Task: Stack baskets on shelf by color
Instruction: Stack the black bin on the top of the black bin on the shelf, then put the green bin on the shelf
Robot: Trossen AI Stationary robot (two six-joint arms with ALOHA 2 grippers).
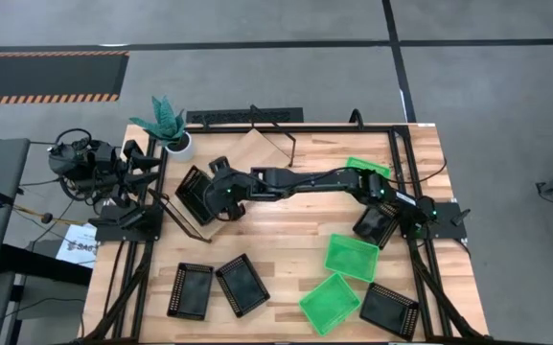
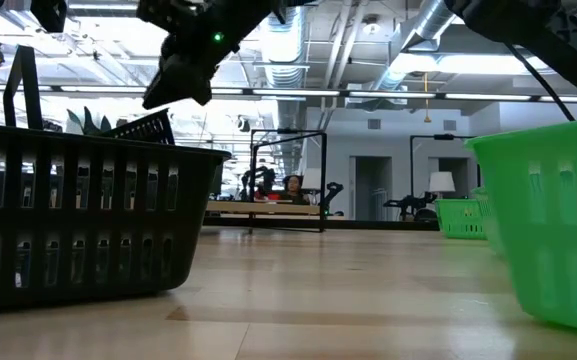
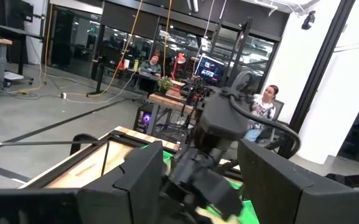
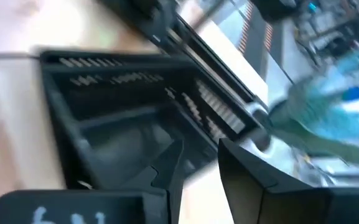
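My right arm reaches across the table, and its gripper [image 1: 211, 195] [image 4: 198, 171] is part open beside a black basket [image 1: 195, 192] [image 2: 143, 128] near the left far side, by the shelf's light-wood board [image 1: 257, 151]. My left gripper [image 1: 151, 172] [image 3: 198, 186] waits open at the left edge. Two more black baskets [image 1: 190, 290] [image 1: 242, 285] lie near the near edge, one [image 1: 388, 310] at the near right, and one [image 1: 377, 222] under my right arm. Green baskets [image 1: 351, 257] [image 1: 330, 303] lie right of centre, and a third [image 1: 367, 168] lies farther back. My right gripper holds nothing between its parted fingers. In the low view the basket is tilted, below the gripper [image 2: 183, 70].
A potted plant [image 1: 166, 125] stands at the far left corner. The black metal frame rails [image 1: 401, 163] run along the table's sides. A black basket [image 2: 68, 220] and a green basket [image 2: 558, 230] stand close to the low camera. People sit in the room behind.
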